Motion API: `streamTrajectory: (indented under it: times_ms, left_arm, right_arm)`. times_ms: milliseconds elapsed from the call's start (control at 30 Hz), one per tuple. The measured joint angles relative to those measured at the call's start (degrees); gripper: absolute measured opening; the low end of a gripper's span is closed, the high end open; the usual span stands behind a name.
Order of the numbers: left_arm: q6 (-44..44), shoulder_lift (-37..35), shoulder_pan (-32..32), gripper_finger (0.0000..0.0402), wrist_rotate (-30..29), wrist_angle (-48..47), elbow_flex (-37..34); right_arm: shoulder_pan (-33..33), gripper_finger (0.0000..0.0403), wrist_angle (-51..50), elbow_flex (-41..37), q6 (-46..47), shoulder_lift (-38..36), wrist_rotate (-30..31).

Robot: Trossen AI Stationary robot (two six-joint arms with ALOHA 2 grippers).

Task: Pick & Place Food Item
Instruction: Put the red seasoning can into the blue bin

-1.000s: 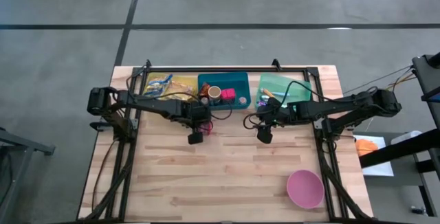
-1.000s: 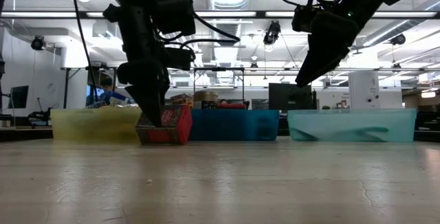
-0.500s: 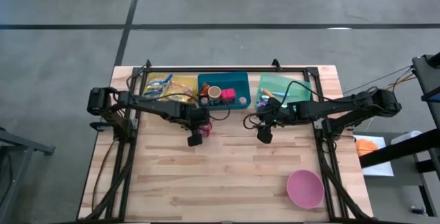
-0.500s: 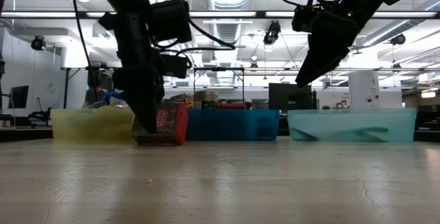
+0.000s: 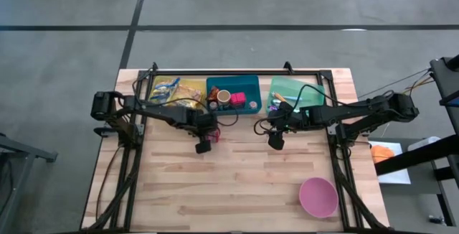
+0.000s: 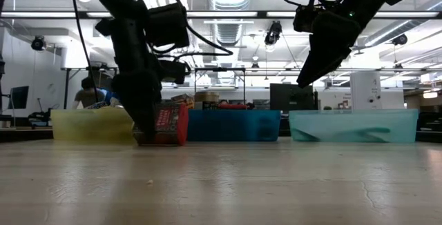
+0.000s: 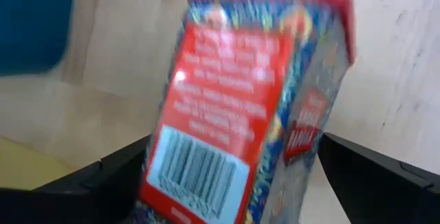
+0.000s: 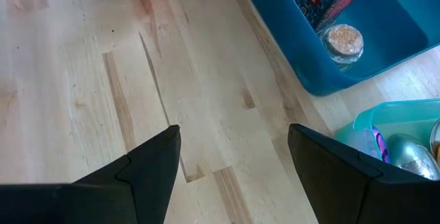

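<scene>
- Left gripper [image 5: 204, 146] stood low over the table, pointing steeply down, its 2 fingers [image 7: 82, 183] spread wide either side of the red food box [image 7: 247, 100]. Whether the pads already touched the box could not be told.
- Red food box [image 6: 164, 124] sat on the wooden table [image 5: 237, 184], just in front of the bins. In the high view it lay at about 1 o'clock from the gripper, mostly hidden under the wrist.
- Key relation: in the left wrist view the box's long axis ran straight away from the camera, between the 2 fingers, barcode panel facing the camera. Judged square enough for a straight squeeze.
- Blue bin [image 5: 237, 94] lay at 1 o'clock beyond the box, yellow bin [image 5: 176, 89] at 11 o'clock.
- Right gripper [image 5: 275, 142] waited above the table, fingers apart and empty, well apart from the box at its 9 o'clock. Left arm was plainly nearer.
- Pink bowl [image 5: 318, 197] sat at 5 o'clock, a likely drop point.
</scene>
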Motion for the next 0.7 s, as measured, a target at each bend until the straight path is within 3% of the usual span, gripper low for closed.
streamTrajectory:
  times_ms: [200,467,700]
  left_arm:
    - [-0.12,0.0,0.0,0.0345,0.0,2.57,-1.39]
    - [-0.13,0.0,0.04,0.0203,-0.66,4.24,-1.31]
    - [-0.53,0.0,0.04,0.0196,-0.62,5.2,-1.31]
  right_arm:
    - [0.0,0.0267,0.02,0.0,0.0,0.0,0.01]
    - [-0.01,0.0267,0.0,0.0,0.0,0.0,0.0]
    - [-0.01,0.0267,0.0,0.0,0.0,0.0,0.0]
